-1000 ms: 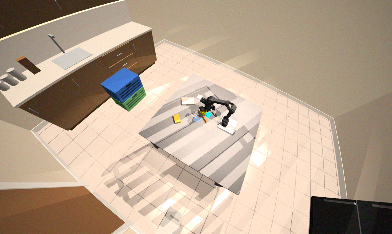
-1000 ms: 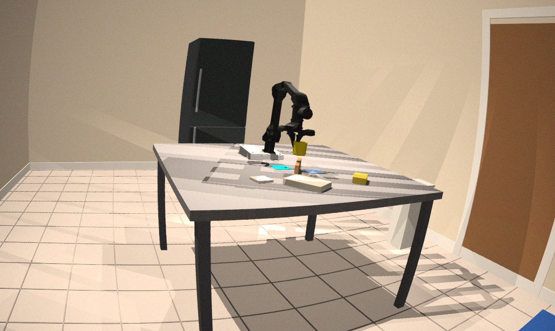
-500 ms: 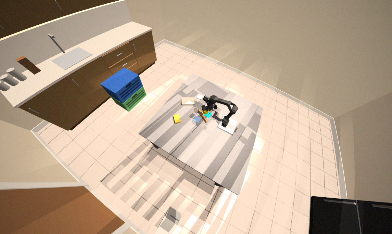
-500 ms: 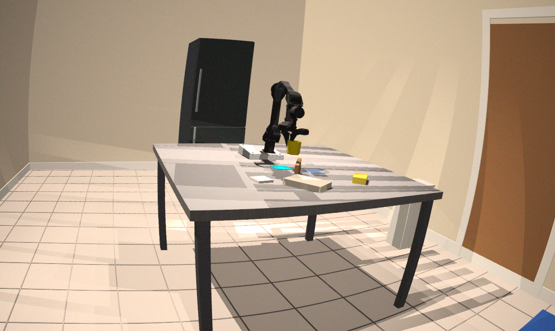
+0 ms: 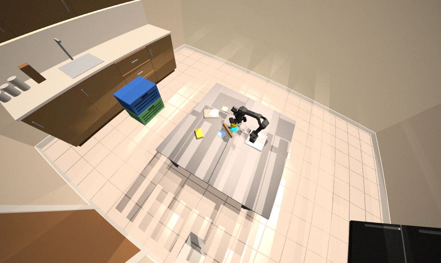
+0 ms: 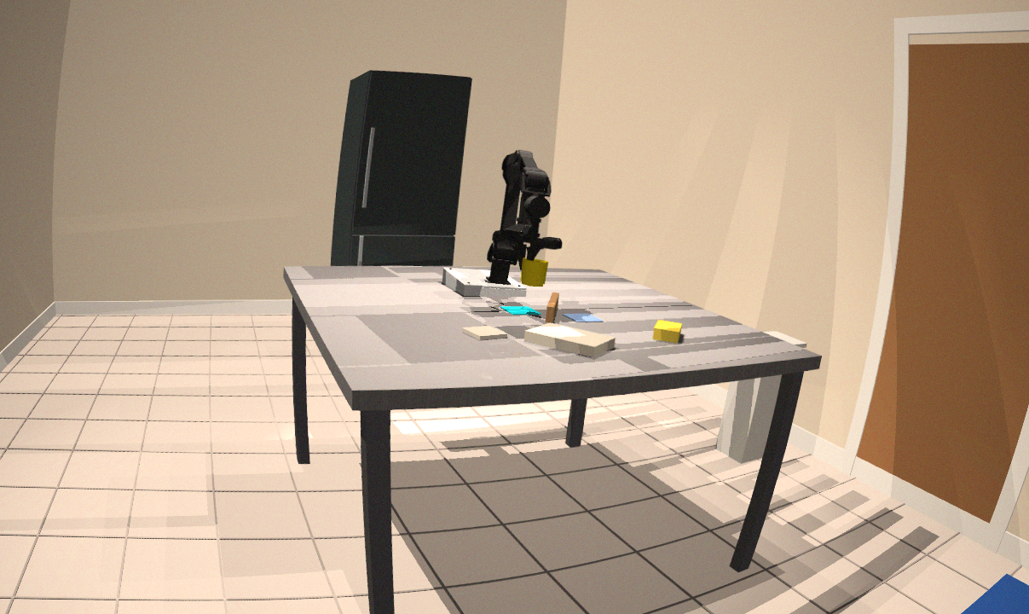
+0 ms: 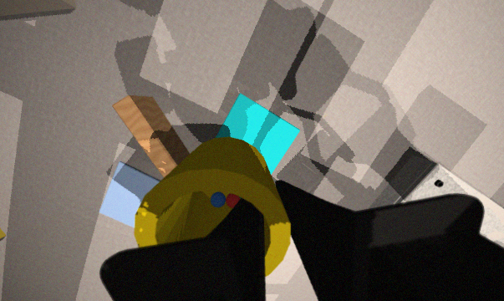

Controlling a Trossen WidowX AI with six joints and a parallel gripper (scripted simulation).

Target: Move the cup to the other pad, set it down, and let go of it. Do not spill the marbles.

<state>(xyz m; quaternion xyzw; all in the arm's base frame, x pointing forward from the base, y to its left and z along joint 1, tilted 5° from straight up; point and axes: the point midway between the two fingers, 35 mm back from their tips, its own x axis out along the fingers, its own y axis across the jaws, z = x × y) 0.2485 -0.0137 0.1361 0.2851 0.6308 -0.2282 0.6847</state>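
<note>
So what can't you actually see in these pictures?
- Marbles: wrist view shows two; the hand hides the rest of the cup inside.
- Cup's base: hidden by its own wall, so its height over the cyan pad is unclear.
- Top view: fingers too small to make out.

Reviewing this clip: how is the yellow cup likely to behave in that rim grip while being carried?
The cup looks rigid and probably light. The gripper pinches only one side of its rim, so it may swing or tilt. The two marbles lie loose inside and would likely roll with any tilt.
</note>
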